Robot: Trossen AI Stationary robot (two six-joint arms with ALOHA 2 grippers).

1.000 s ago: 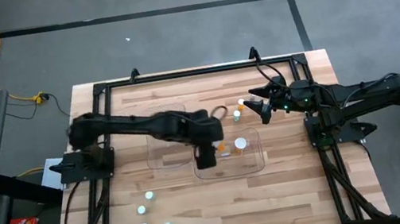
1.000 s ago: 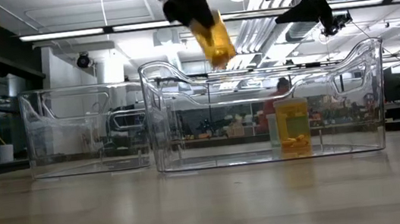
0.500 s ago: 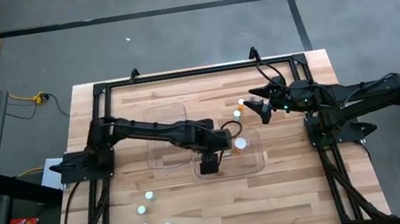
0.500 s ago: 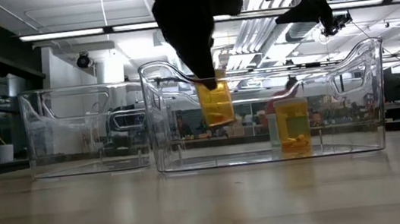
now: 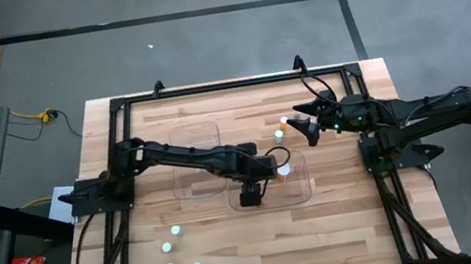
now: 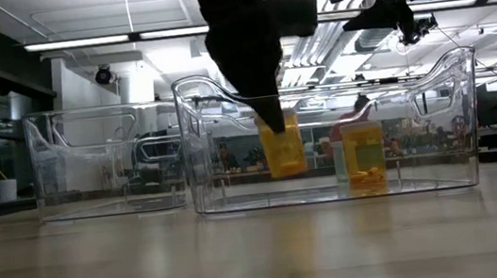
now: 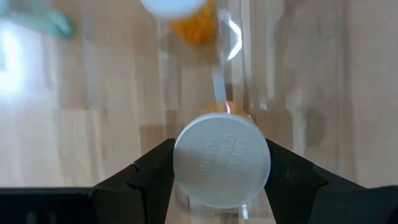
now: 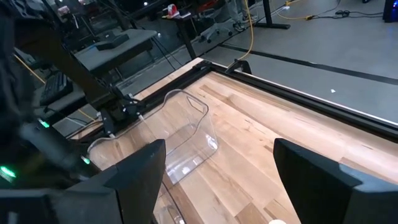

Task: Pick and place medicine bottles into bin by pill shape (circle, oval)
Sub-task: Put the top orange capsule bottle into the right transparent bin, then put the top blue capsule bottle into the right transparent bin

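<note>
1. Near clear bin (image 6: 459, 113): landmark, on the wooden table (image 5: 344, 219); a second clear bin (image 6: 104, 161) stands beside it.
2. Left gripper (image 5: 250, 193): lowered into the near bin, jaws pinching an amber bottle (image 6: 282, 144) by its white cap (image 7: 221, 160); the bottle hangs tilted just above the bin floor.
3. Second amber bottle (image 6: 364, 155): upright inside the same bin.
4. Right gripper (image 5: 309, 127): raised beyond the bin, jaws spread.
5. Loose bottles (image 5: 175, 230): four white-capped ones, on the table well apart from the bin, and others just beyond it.
</note>
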